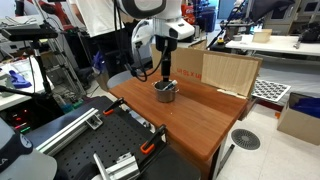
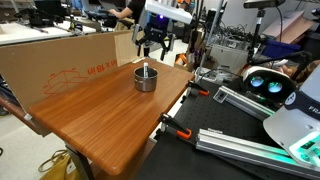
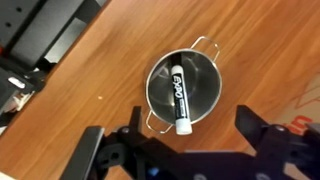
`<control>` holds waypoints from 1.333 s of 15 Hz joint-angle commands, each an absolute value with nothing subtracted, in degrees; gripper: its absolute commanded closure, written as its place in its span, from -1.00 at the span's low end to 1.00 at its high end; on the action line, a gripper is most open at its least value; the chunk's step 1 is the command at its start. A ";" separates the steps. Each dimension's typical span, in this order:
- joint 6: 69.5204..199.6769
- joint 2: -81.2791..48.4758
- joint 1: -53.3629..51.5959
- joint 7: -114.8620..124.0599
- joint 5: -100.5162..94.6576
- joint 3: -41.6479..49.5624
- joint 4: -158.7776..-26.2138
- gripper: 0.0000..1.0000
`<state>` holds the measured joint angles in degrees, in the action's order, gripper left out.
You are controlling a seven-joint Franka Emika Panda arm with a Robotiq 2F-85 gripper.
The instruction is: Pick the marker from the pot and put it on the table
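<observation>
Nothing of the task is done yet. The dry-erase marker (image 3: 180, 92) lies inside the pot (image 3: 158, 85), propped up with one end leaning on the rim and sticking out above it. It has a white barrel with a black label, and a pale end rests toward the near rim in the wrist view. The pot is a small steel one with two wire loop handles. It stands on the far part of the reddish-brown worktop (image 1: 205, 118), near a cardboard box (image 1: 230, 72) and well apart from the near edge.

The pincer (image 1: 167, 76) hangs above the pot and is open. In the wrist view its fingers (image 3: 92, 145) stand wide apart, one to the left and one to the right of the pot, holding nothing. It appears to touch neither pot nor marker.

So the approach looks about made, and the whole pick and place is left: going down into the pot, closing across the barrel, lifting it over the rim and laying it on bare wood. The barrel runs roughly near to far between the fingers, so I judge the line-up suitable already — the low steel wall is the likeliest thing to catch.
</observation>
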<state>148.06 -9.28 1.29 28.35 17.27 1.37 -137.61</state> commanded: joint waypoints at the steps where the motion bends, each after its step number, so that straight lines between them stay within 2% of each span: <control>1: 150.43 -12.76 -0.18 32.36 14.26 2.76 -135.31 -1.00; 14: 148.28 -19.91 -2.23 35.93 11.82 4.83 -129.22 -1.00; 15: 147.81 -20.14 -2.16 35.66 11.98 4.77 -128.92 -0.50; 16: 147.86 -20.32 -2.21 35.64 11.89 4.83 -128.80 -0.45; 20: 147.74 -20.59 -2.26 35.48 11.43 5.19 -128.58 0.13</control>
<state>149.15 -19.68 -0.73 34.81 12.28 3.81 -129.98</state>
